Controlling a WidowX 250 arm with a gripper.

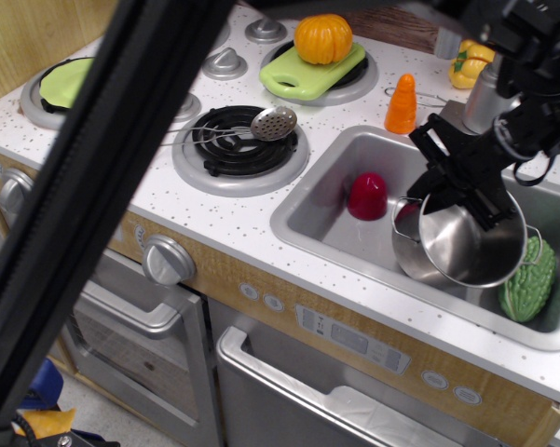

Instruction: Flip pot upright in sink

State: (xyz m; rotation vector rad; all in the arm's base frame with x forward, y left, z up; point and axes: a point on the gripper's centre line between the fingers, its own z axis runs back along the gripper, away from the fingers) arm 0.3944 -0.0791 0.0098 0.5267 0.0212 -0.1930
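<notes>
The shiny steel pot (pixel 466 242) is inside the sink (pixel 307 219), tilted with its open mouth facing up and toward the camera, its wire handles at the sides. My black gripper (pixel 461 186) is shut on the pot's far rim and holds it near the right half of the basin. The pot's base is hidden behind its body, so I cannot tell whether it rests on the sink floor.
A red cup (pixel 367 196) sits in the sink's left part. A green bumpy gourd (pixel 529 279) lies at the sink's right, touching the pot. An orange carrot (pixel 402 103) stands behind the sink. A strainer spoon (pixel 272 122) lies on the burner (pixel 238 144). A black bar (pixel 112 149) blocks the left foreground.
</notes>
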